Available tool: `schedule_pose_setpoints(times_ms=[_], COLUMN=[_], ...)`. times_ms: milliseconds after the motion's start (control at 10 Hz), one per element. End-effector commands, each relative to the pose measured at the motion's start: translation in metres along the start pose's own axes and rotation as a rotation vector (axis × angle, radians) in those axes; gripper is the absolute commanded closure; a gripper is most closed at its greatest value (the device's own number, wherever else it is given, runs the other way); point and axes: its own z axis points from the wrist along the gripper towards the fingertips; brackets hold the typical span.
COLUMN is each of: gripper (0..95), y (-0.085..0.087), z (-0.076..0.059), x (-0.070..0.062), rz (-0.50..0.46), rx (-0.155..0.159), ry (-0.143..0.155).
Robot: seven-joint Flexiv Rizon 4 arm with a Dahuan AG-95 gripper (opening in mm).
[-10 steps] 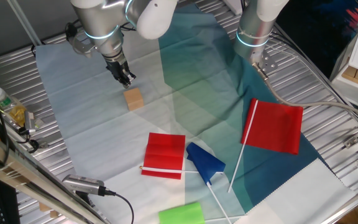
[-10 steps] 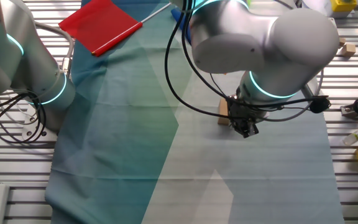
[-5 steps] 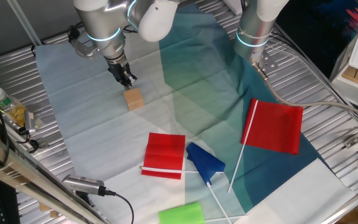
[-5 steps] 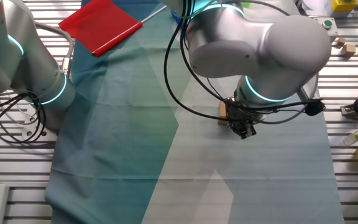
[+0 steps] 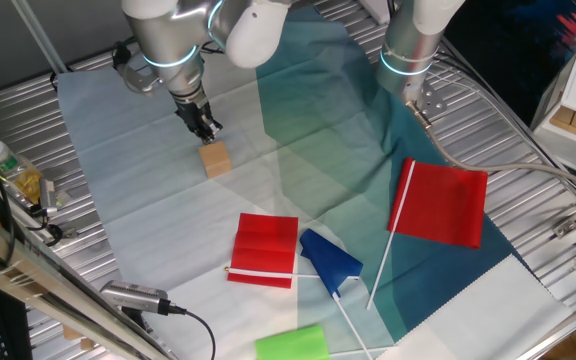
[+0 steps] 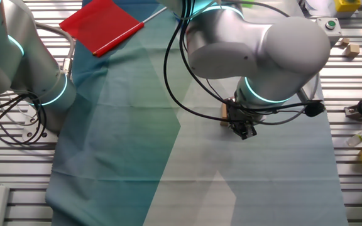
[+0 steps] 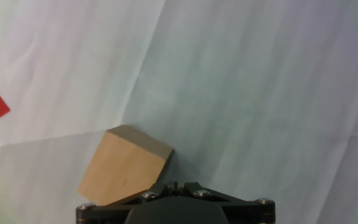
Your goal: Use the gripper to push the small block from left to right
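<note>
The small block point(image 5: 215, 159), a tan wooden cube, lies on the pale cloth point(image 5: 148, 200). The gripper point(image 5: 207, 130) hangs from the bulky silver arm with the cyan ring, just behind and left of the block, its tip low near the cloth. Its jaws are closed together and hold nothing. In the other fixed view the gripper point(image 6: 246, 132) stands beside the block point(image 6: 225, 112), which the arm partly hides. In the hand view the block point(image 7: 124, 167) lies just ahead and left of the shut gripper tip point(image 7: 174, 186), very close to it.
Two red flags point(image 5: 266, 249) point(image 5: 442, 203) and a blue flag point(image 5: 331, 262) lie on the cloth nearer the front. A green piece point(image 5: 292, 343) lies at the front edge. A second slimmer arm point(image 5: 413, 45) stands at the back right. Cables and bottles lie at the left edge.
The gripper has shifted slightly, a little down and closer to the block in the first fixed view. The block has not moved.
</note>
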Motion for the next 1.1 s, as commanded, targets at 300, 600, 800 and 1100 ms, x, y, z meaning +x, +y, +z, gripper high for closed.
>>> schedule_pose_setpoints(times_ms=[300,600,800,1100], gripper=[95.0,95.0,95.0,95.0], y=[0.003,0.004,0.009,0.017], z=[0.003,0.003,0.002,0.002], x=[-0.001,-0.001,-0.003,-0.006], rz=[0.003,0.007,0.021,0.035], rx=[-0.003,-0.005,-0.006,-0.003], ry=[-0.013,-0.016,-0.015,-0.015])
